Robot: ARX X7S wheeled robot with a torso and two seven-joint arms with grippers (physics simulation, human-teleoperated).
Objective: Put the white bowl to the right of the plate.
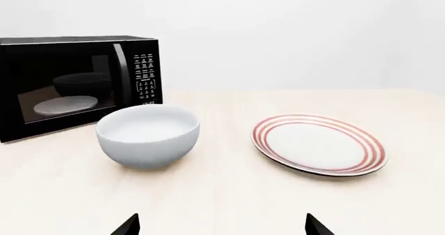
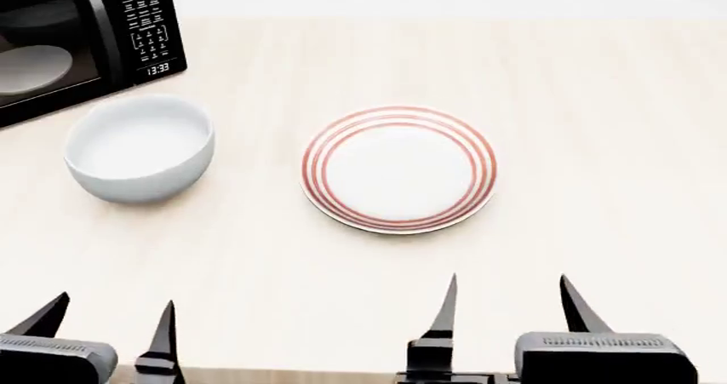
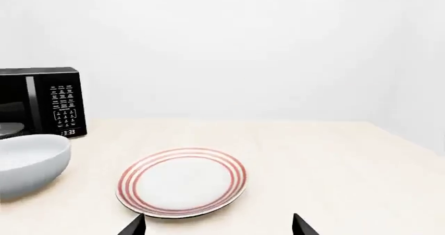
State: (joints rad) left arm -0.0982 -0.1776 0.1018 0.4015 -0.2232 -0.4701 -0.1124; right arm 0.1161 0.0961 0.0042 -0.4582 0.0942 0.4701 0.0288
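Observation:
The white bowl stands upright on the pale table, left of the plate and close in front of the microwave. It also shows in the left wrist view as the bowl beside the red-ringed plate. In the right wrist view the plate lies ahead, with the bowl at the picture's edge. My left gripper hangs open near the table's front edge, well short of the bowl. The right gripper is open too, in front of the plate. Both hold nothing.
A black microwave stands at the back left with its door shut and a pale disc behind the glass. Bare table top stretches to the right of the plate. The table's front edge lies just under the grippers.

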